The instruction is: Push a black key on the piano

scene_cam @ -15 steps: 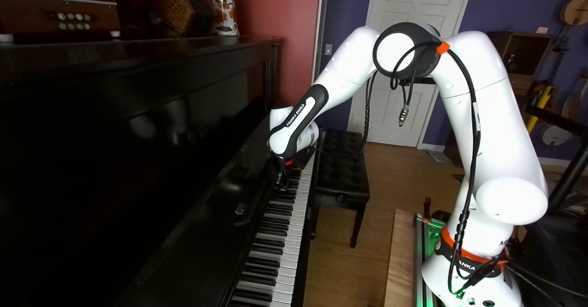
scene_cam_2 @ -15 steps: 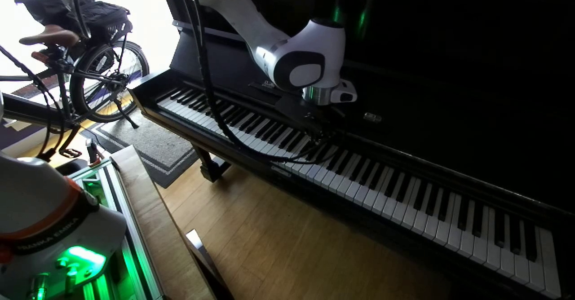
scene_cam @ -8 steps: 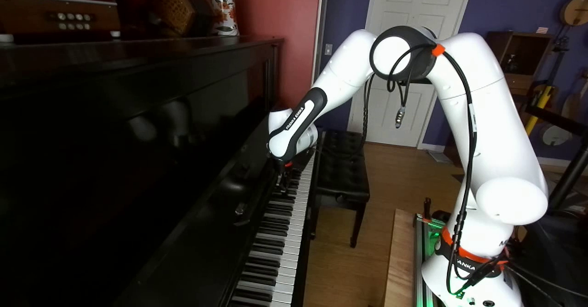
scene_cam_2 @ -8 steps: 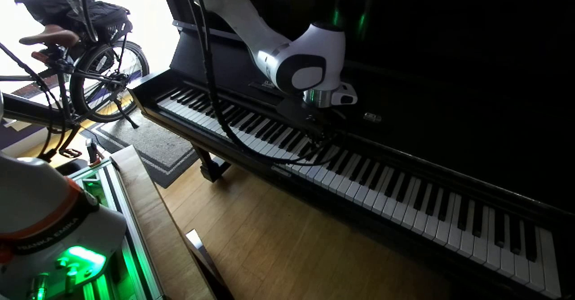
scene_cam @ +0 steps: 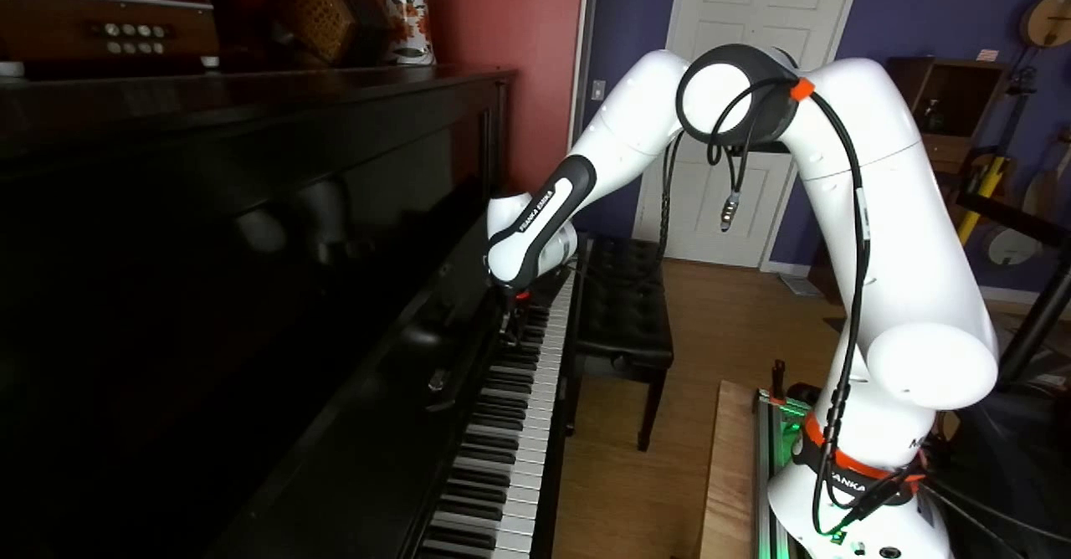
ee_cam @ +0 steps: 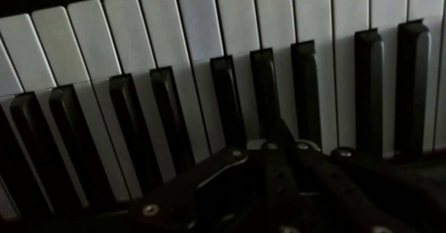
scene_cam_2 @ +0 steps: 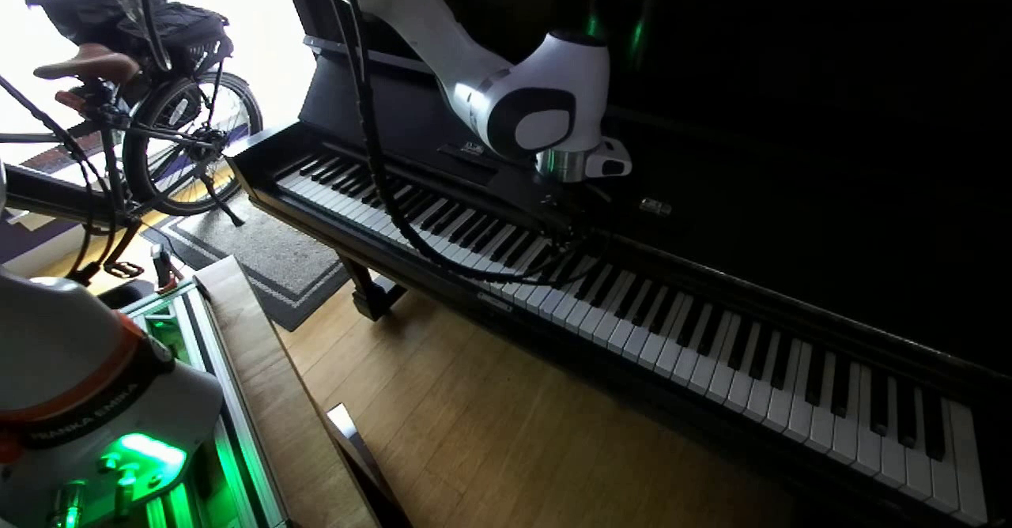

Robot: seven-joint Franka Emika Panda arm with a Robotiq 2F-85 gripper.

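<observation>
- The piano (scene_cam: 276, 308) stands along the left in an exterior view, its row of keys (scene_cam_2: 731, 358) uncovered below the arm (scene_cam_2: 455, 46).
- The tool (ee_cam: 283, 135) points down at the keys, its two sides together.
- In the wrist view its tips overlap the middle black key (ee_cam: 265, 76) of a group of three — whether they touch it, I cannot tell.
- A padded bench (scene_cam: 623, 308) stands by the piano.

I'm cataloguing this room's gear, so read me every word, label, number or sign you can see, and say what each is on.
"FRANKA EMIKA": the arm's forearm.
"FRANKA EMIKA": dark band on the robot's base.
"ANKA": the same dark band, partly hidden in an exterior view.
Too small to read, if lettered: plate on the piano; tag by the brown cabinet.
</observation>
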